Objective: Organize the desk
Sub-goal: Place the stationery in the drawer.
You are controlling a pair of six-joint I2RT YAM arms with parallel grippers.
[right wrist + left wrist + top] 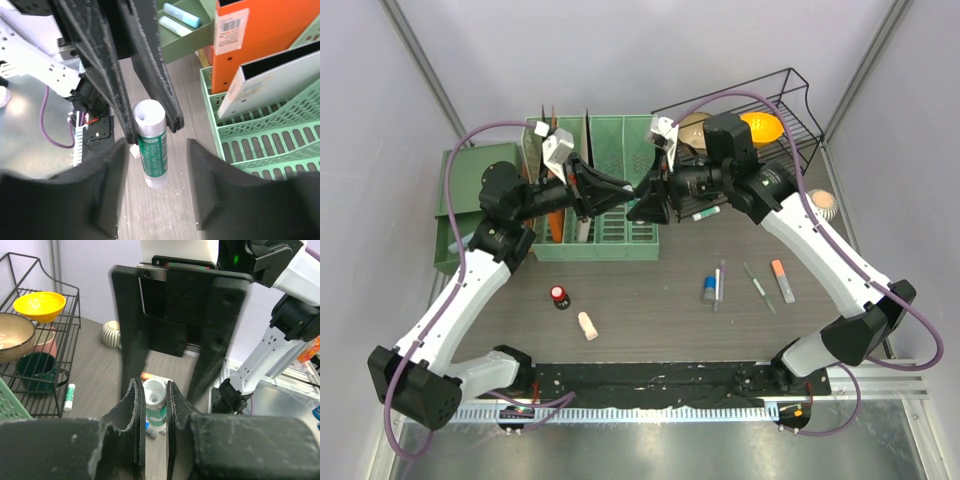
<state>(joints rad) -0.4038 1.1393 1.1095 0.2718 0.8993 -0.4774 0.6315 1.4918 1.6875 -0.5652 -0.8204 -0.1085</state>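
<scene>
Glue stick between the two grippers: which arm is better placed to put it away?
Left. The left gripper is clamped on the glue stick, while the right gripper stands open around it, gripping nothing.

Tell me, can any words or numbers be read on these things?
White barcode label on the orange binder: bars and digits, too small to read.
Green-labelled tube: white print, too blurred to read.
Nothing else shows legible text.

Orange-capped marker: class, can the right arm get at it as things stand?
Probably yes: the orange-capped marker lies uncovered on the desk near it, and the right gripper is open, straddling the glue stick the left gripper holds.
</scene>
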